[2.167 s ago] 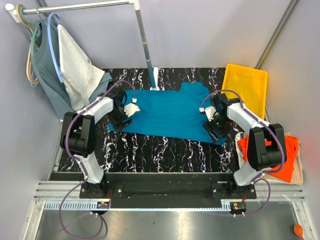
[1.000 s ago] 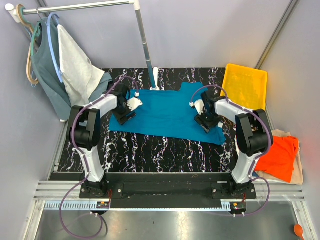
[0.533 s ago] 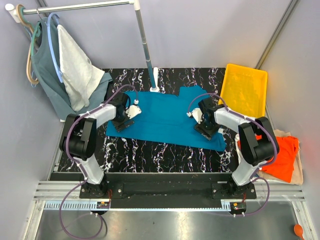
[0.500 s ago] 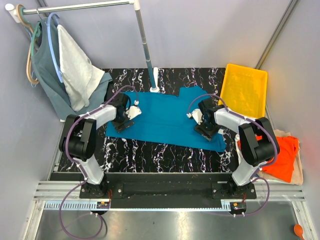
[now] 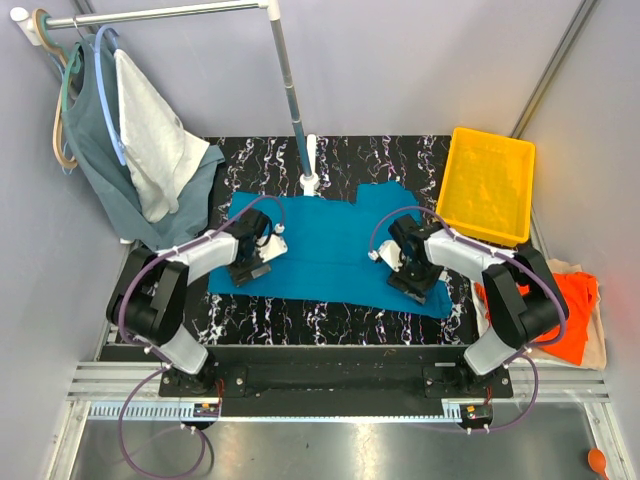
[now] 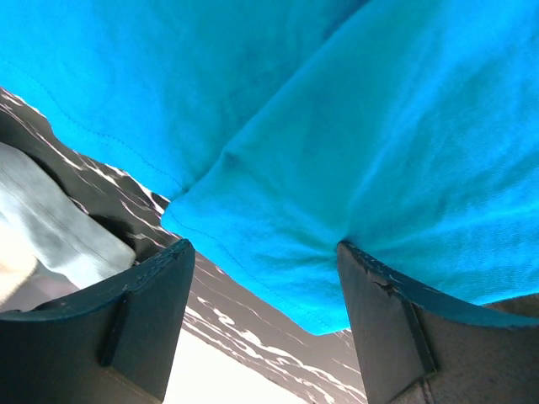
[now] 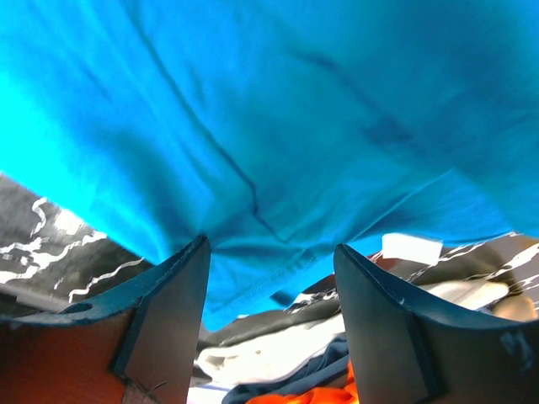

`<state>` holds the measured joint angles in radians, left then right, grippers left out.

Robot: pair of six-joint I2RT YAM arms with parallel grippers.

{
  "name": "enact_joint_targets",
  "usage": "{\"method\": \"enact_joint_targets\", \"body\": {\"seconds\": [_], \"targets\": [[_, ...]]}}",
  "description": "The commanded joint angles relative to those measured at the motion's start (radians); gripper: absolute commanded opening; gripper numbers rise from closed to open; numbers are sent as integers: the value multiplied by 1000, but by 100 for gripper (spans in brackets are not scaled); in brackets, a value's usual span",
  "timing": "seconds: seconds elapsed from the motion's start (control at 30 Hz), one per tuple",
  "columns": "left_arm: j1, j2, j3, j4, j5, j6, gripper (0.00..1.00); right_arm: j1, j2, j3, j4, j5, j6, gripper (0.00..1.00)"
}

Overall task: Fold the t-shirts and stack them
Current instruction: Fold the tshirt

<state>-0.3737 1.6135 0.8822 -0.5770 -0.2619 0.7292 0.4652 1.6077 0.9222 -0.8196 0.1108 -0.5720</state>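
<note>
Teal-blue t-shirt (image 5: 330, 238) — spread out on the table (image 5: 300, 305), near edge under both claws. Left claw (image 5: 248, 270) and right claw (image 5: 414, 280) wide open, holding nothing, cloth edge between the fingers. Could miss the edge if shut too high — then a crooked, bunched fold.

Arms low, left end effector (image 6: 265, 282) and right end effector (image 7: 269, 273) both wide-jawed.

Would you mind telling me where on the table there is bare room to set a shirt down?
The widest bare patch is the far strip of table, between the teal t-shirt and the far edge. A smaller one lies at the near edge, in front of the shirt. The middle is crowded: shirt, left gripper, right gripper.
</note>
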Motion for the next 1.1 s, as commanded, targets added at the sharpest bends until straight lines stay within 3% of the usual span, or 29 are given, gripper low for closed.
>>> {"method": "enact_joint_targets", "body": {"seconds": [0.0,1.07], "targets": [[-22,-6,-101,-127,58,-68,75,18,-55,-22,-49,-22,-14,69],[-152,-145,-278,-168,70,-166,75,118,-117,-186,-32,-79,20,70]]}}
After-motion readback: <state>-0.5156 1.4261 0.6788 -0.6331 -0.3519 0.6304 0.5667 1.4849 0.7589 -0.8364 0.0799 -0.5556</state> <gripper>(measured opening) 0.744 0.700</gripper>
